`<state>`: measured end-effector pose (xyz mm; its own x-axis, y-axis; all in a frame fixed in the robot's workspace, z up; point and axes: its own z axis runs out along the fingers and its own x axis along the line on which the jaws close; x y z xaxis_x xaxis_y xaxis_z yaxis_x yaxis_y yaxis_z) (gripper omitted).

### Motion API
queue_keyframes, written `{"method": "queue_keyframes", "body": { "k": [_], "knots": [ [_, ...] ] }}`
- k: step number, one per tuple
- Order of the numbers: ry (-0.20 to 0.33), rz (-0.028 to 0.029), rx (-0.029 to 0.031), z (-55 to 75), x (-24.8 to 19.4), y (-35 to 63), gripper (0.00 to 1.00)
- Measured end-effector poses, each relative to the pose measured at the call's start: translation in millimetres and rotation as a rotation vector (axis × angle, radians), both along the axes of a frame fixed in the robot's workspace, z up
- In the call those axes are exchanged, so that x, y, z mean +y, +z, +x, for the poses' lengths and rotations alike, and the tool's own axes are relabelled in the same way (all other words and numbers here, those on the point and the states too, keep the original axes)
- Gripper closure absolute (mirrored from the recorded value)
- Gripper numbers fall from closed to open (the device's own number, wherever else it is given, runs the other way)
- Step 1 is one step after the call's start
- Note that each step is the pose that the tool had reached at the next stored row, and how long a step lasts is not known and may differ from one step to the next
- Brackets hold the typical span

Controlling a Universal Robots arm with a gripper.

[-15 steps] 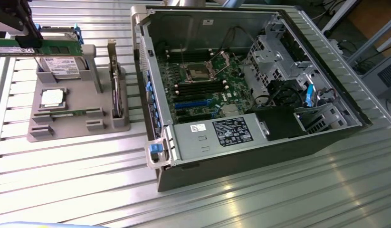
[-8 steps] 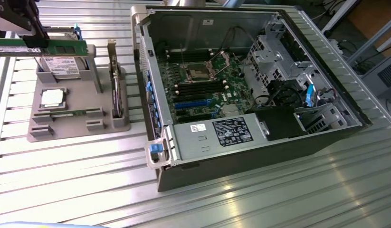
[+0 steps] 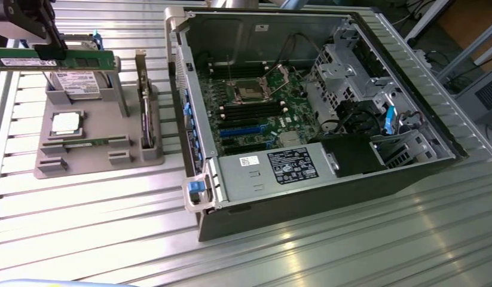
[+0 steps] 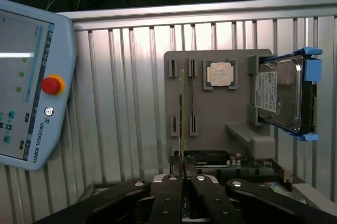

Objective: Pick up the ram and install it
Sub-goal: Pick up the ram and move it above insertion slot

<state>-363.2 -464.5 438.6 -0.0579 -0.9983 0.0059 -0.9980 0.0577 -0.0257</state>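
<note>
While the black two-fingered gripper (image 4: 183,177) hung above the grey plastic parts holder (image 4: 221,113), its fingers were clamped on the long, thin green ram stick (image 3: 78,60), held clear of the holder below. Beside the tool, a pale blue teach pendant (image 4: 31,76) read "UNIVERSAL ROBOTS". The silver hard drive's (image 4: 279,95) white label was unreadable.

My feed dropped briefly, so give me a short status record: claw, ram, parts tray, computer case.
claw state: claw shut on the long, thin green ram stick
ram position: held level above the grey plastic parts tray, away from the case
tray contents: square silver processor chip; metal hard drive with white label
case: open black computer case, green motherboard exposed, ram not yet installed
</note>
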Motion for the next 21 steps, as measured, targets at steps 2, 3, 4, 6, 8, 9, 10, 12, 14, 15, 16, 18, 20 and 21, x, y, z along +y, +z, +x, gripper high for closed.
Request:
{"method": "queue_keyframes", "body": {
  "k": [2, 3, 4, 6, 8, 9, 10, 12, 14, 15, 16, 18, 20, 21],
  "knots": [
    [0.001, 0.0000, 0.0005, 2.2, 0.0, 0.0, 0.88],
    [0.001, 0.0000, 0.0007, 3.4, 0.0, 0.0, 0.88],
    [0.001, 0.0000, 0.0008, 3.7, 0.0, 0.0, 0.88],
    [0.002, 0.0000, 0.0009, 5.0, 0.0, 0.0, 0.88],
    [0.002, 0.0000, 0.0012, 6.3, 0.0, 0.0, 0.88],
    [0.002, 0.0000, 0.0013, 7.1, 0.0, 0.0, 0.88],
    [0.002, 0.0000, 0.0015, 8.2, 0.0, 0.0, 0.88],
    [0.003, 0.0000, 0.0017, 9.2, 0.0, 0.0, 0.88],
    [0.003, 0.0000, 0.0020, 10.8, 0.0, 0.0, 0.88],
    [0.003, 0.0000, 0.0020, 11.2, 0.0, 0.0, 0.88],
    [0.004, -0.0001, 0.0022, 11.8, 0.0, 0.1, 0.88],
    [0.004, 0.0000, 0.0022, 13.1, 0.0, 0.0, 0.88],
    [0.004, 0.0000, 0.0025, 14.8, 0.0, 0.0, 0.88],
    [0.005, 0.0001, 0.0025, 15.4, 0.0, 0.0, 0.88]
  ]
}}
